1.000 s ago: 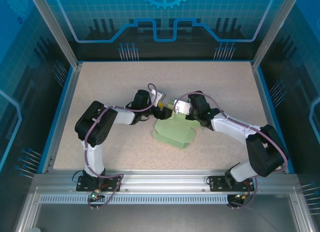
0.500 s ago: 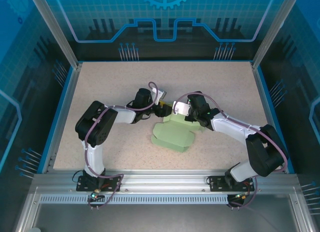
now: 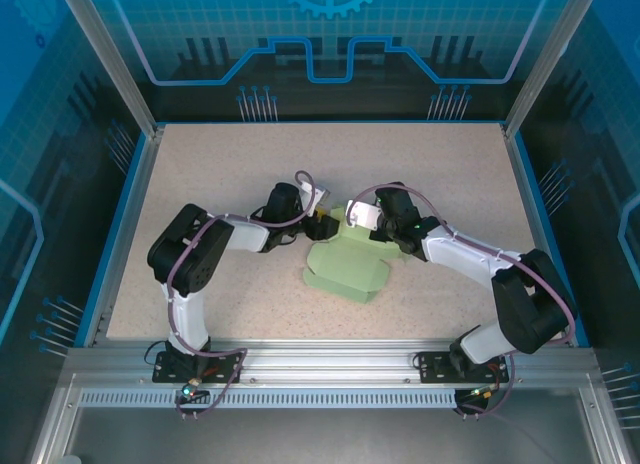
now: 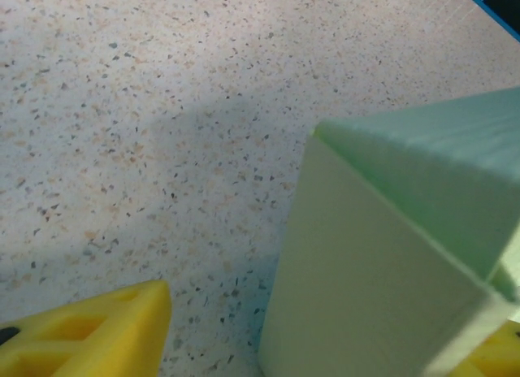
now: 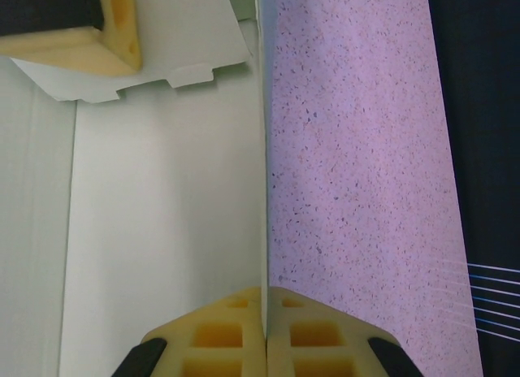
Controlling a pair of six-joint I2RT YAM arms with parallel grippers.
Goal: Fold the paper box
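The paper box (image 3: 345,269) lies mid-desk between the 2 tools and just near of them. Its far edge rises into upright panels where both tools meet it, and a rounded flap lies flat toward the near side. The right tool (image 5: 266,332) is clamped tight on the thin edge of 1 upright panel, the card running straight between its 2 yellow pads. The left tool (image 4: 292,357) is partly open around a folded corner of the box. 1 of its fingers (image 4: 89,332) is clear of the card, with bare desk (image 4: 162,109) between them (whether the other finger touches I cannot tell), so it grips nothing. The card is pale mint-green, matte and thin, with sharp creases and a stepped, tabbed flap edge. The fingers are blocky yellow plastic with square hollows. The desk is speckled beige.
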